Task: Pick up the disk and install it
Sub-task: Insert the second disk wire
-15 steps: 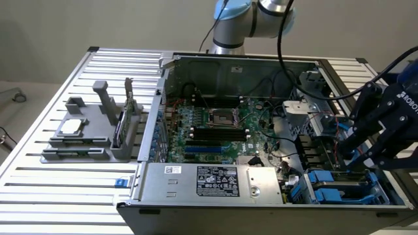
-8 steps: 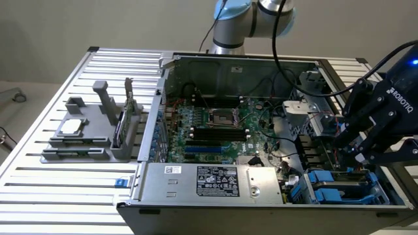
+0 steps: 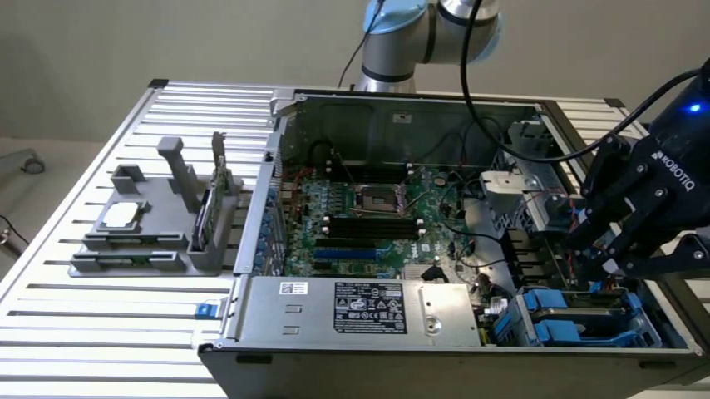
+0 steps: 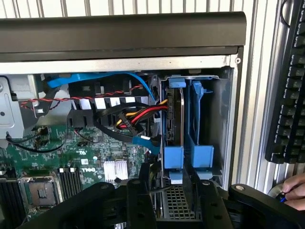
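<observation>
Black fingers (image 4: 143, 202) of the hand (image 4: 174, 205) rise from the lower edge of the wrist view, partly closed, most likely with something between them, hanging over the drive bay of an open computer case (image 3: 255, 249). In the exterior view the hand (image 3: 604, 253) sits at the right of the frame, a black body marked ROBOTIQ with a blue light near its top, tilted down into the lower right corner of the case. Its grey and blue arm (image 3: 427, 33) enters from the top centre of the frame, and black cables loop from there across to the wrist.

Just past the fingers in the wrist view stands the disk (image 4: 174, 129), on edge in its blue carrier, seated in the bay at centre right. Beside it a second blue carrier (image 4: 202, 129) stands in the neighbouring slot. In the exterior view the disk (image 3: 577, 312) shows as blue plastic at the lower right.

Red, yellow and black cables (image 4: 136, 114) run to the bay. The green motherboard (image 3: 367, 216) fills the middle of the case, and a labelled silver power supply (image 3: 367, 307) lies along its near side.

On the slatted metal bench (image 3: 100, 316), at the exterior view's left, a grey fixture (image 3: 155, 224) holds a small silver chip (image 3: 122, 214) and a thin dark card (image 3: 205, 212) on edge. A keyboard (image 4: 290, 86) lies at the right edge of the wrist view, with a person's fingers (image 4: 298, 188) in the lower right corner.
</observation>
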`<state>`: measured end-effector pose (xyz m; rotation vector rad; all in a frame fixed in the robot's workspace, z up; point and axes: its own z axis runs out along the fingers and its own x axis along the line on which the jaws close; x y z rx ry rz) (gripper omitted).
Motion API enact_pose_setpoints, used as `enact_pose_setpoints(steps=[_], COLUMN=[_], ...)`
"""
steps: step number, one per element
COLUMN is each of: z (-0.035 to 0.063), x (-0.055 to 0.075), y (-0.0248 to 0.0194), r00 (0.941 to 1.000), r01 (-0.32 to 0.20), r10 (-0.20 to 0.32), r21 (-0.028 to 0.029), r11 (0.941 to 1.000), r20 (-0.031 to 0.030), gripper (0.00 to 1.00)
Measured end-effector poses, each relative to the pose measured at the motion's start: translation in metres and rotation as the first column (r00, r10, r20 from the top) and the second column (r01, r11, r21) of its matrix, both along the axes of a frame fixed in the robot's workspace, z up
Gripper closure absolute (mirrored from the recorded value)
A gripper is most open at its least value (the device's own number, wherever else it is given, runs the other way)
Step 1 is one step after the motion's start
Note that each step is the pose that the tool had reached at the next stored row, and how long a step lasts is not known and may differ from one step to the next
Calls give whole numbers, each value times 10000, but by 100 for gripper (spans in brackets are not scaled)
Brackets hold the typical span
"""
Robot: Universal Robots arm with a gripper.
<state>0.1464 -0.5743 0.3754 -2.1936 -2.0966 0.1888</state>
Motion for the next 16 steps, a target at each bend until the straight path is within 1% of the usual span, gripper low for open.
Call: enact_pose_setpoints(steps=[2,3,4,7,12,16], z=[-18,-25,-31,-48,-66,-72], x=[-3,-10,-20,-42,-43,-42], y=[3,6,10,28,58,73], r00=[9999,9999,9998,9997,9993,9990], r01=[0,0,-1,-3,-4,-5], r10=[0,0,1,3,4,5], r21=[-3,-5,-4,-2,-1,-2], r11=[10000,10000,10000,10000,10000,10000], r20=[118,161,189,246,374,444], gripper=[59,59,59,59,59,59])
